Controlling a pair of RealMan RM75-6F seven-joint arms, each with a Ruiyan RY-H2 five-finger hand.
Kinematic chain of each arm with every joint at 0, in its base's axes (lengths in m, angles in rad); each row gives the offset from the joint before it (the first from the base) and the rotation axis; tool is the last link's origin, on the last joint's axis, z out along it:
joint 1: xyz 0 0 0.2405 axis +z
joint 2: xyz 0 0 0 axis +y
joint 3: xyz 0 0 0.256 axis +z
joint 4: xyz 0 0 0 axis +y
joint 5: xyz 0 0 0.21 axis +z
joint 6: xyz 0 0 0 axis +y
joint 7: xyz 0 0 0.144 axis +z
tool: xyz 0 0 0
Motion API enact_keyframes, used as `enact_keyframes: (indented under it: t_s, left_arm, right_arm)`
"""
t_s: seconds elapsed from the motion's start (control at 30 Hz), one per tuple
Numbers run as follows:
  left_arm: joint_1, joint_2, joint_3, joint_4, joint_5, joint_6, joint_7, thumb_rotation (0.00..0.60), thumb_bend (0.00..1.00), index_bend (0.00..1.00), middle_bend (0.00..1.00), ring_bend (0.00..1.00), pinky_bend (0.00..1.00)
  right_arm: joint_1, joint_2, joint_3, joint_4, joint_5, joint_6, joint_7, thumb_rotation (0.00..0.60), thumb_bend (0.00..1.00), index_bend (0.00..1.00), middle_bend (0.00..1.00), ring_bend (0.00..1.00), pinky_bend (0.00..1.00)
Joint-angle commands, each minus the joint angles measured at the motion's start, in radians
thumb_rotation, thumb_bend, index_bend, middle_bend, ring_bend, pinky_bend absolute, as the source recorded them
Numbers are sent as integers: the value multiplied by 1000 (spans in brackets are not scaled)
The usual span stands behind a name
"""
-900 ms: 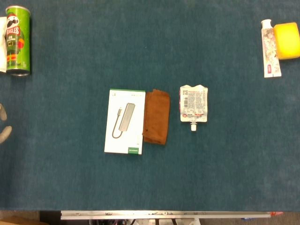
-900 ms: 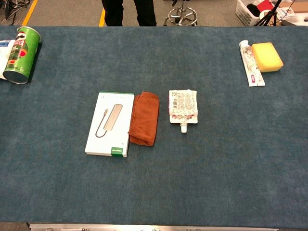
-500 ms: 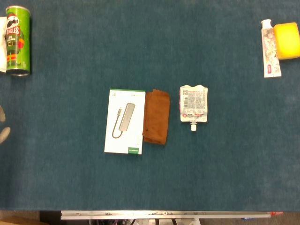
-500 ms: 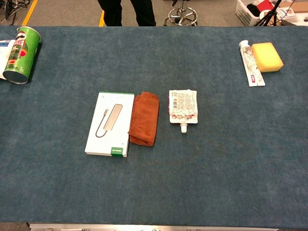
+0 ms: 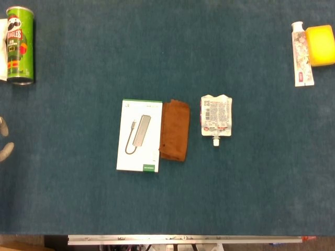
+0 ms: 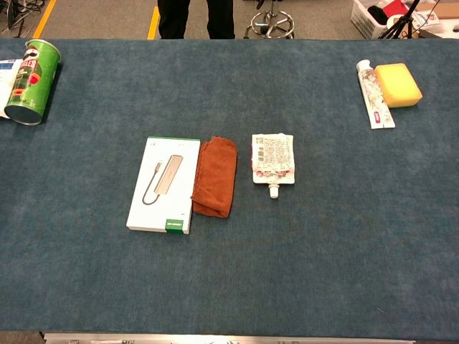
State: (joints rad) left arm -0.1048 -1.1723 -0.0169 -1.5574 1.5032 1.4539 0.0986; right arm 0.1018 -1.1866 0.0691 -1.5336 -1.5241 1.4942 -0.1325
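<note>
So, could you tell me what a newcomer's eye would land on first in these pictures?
Probably the trio mid-table: a white box with a folded brown cloth against its right edge and a spouted pouch just beyond. Next, the green Pringles can lying far left and the yellow sponge far right.

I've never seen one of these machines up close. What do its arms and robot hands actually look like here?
Very little shows. Only pale grey, rounded fingertips of the left robot hand poke in at the head view's left edge. No arm, cables or markings are visible, and the right robot hand is out of view.
</note>
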Motion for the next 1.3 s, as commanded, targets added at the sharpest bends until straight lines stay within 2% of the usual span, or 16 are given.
enact_keyframes:
  t_s: [0.03,0.23,0.37,0.43,0.5,0.63,0.8,1.0,1.17,1.3]
  left_arm:
    - [0,1,0,-2,4,2,-1,600,170,570,486,342,454]
    - [2,-3,-2,1,6,10,-4,600,170,554,502,351,453]
    - [2,-11,-3,10,19,22,-13,600,170,547,505,351,416]
    - [0,-13,-2,16,26,24,-21,600,170,547,513,351,355]
    - [-2,-14,1,25,35,24,-30,600,170,546,530,351,282]
    - [-3,-14,1,34,47,31,-53,600,170,559,645,352,180]
    - [0,-15,1,43,79,65,-108,600,169,717,829,373,128]
    - [-3,2,13,35,93,58,-184,600,79,841,962,500,127]
    - [-8,18,18,21,83,34,-195,600,5,903,1000,560,127]
    - [-13,27,27,18,97,26,-229,600,0,923,1000,584,128]
  right_arm:
    - [1,0,-2,0,-2,-1,-3,600,0,328,283,157,208]
    - [2,2,-1,0,3,-7,2,600,0,348,298,157,208]
    - [-2,2,-1,-1,-3,6,3,600,0,425,336,181,208]
    - [-5,3,0,-1,-8,15,5,600,0,471,384,229,206]
    - [-8,0,1,1,-15,28,12,600,0,547,478,326,176]
    - [-9,-12,7,13,-30,51,46,600,0,698,612,470,119]
    - [-7,-18,6,25,-40,55,104,600,0,859,742,615,113]
    - [2,6,-8,4,-36,14,163,600,0,979,821,666,102]
    - [8,30,-17,-23,-26,-22,182,600,0,1000,847,671,93]
    - [13,38,-24,-24,-43,-27,215,600,0,1000,866,672,87]
